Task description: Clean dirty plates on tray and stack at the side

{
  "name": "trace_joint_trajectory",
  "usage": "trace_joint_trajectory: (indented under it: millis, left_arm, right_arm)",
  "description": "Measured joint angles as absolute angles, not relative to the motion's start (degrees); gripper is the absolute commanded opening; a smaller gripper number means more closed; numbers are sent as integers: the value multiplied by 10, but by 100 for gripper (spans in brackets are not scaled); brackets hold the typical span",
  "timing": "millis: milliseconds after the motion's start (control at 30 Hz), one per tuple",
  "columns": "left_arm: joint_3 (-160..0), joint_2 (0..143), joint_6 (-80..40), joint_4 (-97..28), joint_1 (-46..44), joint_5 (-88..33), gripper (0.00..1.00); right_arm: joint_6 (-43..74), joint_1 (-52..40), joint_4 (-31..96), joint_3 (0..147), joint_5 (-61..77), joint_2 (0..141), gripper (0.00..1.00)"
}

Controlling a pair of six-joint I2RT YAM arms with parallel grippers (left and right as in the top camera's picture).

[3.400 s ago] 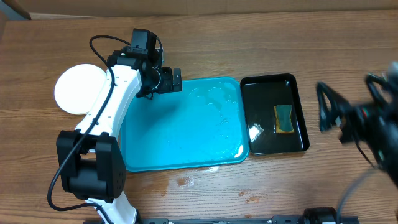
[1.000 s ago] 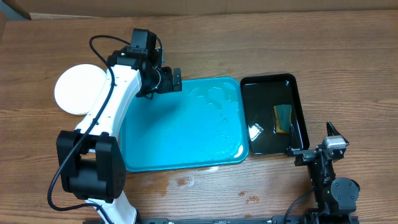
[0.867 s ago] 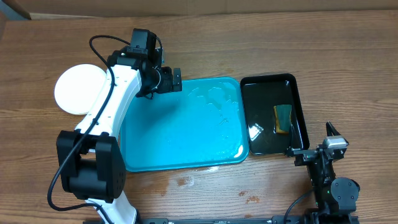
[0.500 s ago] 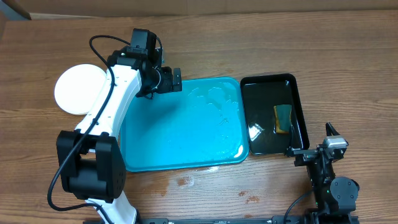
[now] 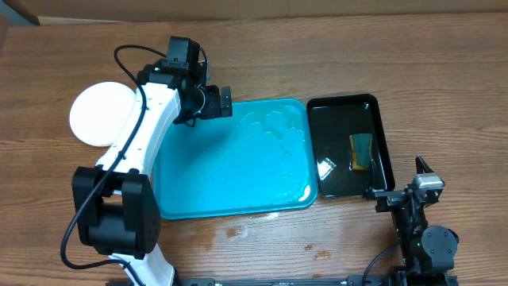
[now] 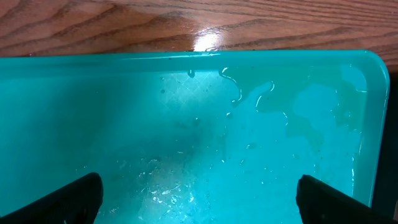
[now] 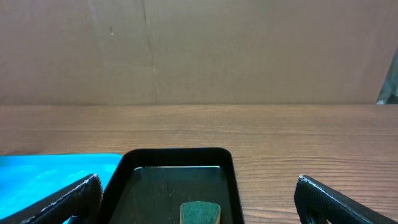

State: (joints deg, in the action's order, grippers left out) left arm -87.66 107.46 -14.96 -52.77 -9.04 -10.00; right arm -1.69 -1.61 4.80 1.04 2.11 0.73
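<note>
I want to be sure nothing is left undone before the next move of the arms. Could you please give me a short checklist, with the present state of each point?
1. The large turquoise rectangular plastic tray holds no plates: ok, only water drops on it.
2. The round white plate lies on the table to the left of that tray: ok. Whether other plates lie under it: cannot tell.
3. The left gripper is open and empty, above the tray: ok.
4. The right gripper is open and empty: ok.
5. The green-and-yellow sponge lies in the small glossy black tray: ok.
</note>
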Motion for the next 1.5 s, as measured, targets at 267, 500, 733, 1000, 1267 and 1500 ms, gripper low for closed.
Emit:
trace_joint_trajectory:
  millis: [267, 500, 733, 1000, 1267, 1500]
  left_arm:
    - [-874, 1052, -150, -528, -96, -98, 100]
    - [-869, 882, -150, -528, -101, -98, 100]
    - [-869, 672, -149, -532, -62, -90, 100]
    - [-756, 460, -150, -518, 11, -71, 100]
    - [-504, 243, -150, -345, 16, -53, 100]
    - [-271, 97, -162, -11, 28, -51, 100]
  right_arm:
    - [-17, -16, 48, 10, 21, 7, 100]
    - [-17, -16, 48, 10, 21, 7, 100]
    - [-17, -16, 48, 10, 21, 7, 100]
    - [-17, -16, 48, 10, 21, 7, 100]
    - [-17, -16, 49, 10, 21, 7, 100]
    - [-17, -16, 51, 10, 21, 7, 100]
